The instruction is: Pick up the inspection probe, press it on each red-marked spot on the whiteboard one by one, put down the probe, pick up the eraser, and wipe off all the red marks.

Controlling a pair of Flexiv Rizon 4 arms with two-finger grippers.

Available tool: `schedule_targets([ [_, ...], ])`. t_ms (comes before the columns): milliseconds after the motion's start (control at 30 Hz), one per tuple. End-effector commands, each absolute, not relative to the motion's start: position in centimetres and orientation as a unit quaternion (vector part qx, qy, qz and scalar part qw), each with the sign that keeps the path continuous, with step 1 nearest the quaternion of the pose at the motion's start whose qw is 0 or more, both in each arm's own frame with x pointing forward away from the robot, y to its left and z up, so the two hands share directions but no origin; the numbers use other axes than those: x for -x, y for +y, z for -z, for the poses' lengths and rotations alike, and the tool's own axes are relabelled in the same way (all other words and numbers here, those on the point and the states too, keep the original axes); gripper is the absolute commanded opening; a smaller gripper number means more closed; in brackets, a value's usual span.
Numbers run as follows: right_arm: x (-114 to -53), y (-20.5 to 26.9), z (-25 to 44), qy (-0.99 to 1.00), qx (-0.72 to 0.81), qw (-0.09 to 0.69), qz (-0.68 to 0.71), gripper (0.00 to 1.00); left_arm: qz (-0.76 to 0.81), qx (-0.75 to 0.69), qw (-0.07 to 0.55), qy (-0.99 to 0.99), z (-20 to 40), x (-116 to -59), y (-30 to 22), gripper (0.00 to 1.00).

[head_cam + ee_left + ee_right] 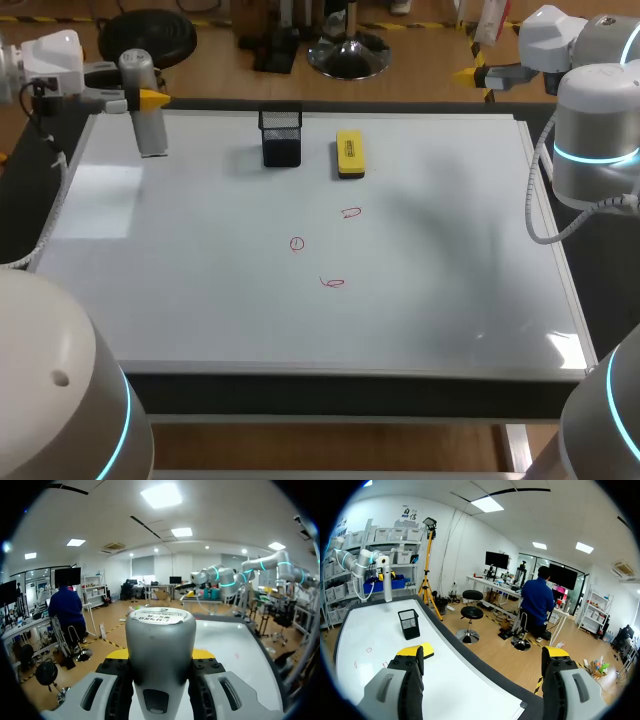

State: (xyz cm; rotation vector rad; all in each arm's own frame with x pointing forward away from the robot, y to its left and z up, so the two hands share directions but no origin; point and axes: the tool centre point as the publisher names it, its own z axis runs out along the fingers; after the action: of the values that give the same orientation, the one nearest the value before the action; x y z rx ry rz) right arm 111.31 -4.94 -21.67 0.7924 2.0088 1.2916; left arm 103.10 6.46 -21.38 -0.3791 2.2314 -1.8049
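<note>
**Probe (pixel 159 630) clamped in the left end effector (pixel 160 654)**

Left wrist view: the grey probe sits closest, filling the space between the two fingers. Both press its sides, with a yellow tip showing on either side. Its rounded cap carries a white label. Ahead of it the whiteboard (pixel 235 650) stretches away.

Head view: the left arm (pixel 50 60) comes in at the far left. It holds the probe upright at the whiteboard's far left corner. Whether the probe's lower end touches the board I cannot tell. A black mesh holder (pixel 282 137) stands near the far edge, and the yellow eraser (pixel 350 154) lies just beside it, on the right arm's side. Three red marks (pixel 297 243) sit near the middle of the board, well apart from the probe. The right end effector (pixel 468 74) hangs past the board's far right corner.

Right wrist view: the right end effector's fingers stand wide apart with nothing between them. Ahead of them lie the eraser and the mesh holder on the whiteboard, with red marks near the finger on the board's side. At the far corner the left arm holds the probe upright.
</note>
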Motion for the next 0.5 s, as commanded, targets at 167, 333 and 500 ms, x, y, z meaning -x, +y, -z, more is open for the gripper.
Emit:
schedule_targets([
  [167, -111.35, -4.97, 21.66, 0.760, -0.299, 0.307, -0.488, 1.00, 0.624, 0.136, 0.134, 0.758, 21.91, -102.68, 7.00, 0.00],
  [333, -111.35, -4.97, 21.66, 0.760, -0.299, 0.307, -0.488, 1.00, 0.624, 0.141, 0.136, 0.757, 22.19, -102.66, 7.38, 0.00],
  [500, -111.35, -4.97, 21.66, 0.760, -0.299, 0.307, -0.488, 1.00, 0.624, 0.141, 0.136, 0.757, 22.19, -102.66, 7.38, 0.00],
])
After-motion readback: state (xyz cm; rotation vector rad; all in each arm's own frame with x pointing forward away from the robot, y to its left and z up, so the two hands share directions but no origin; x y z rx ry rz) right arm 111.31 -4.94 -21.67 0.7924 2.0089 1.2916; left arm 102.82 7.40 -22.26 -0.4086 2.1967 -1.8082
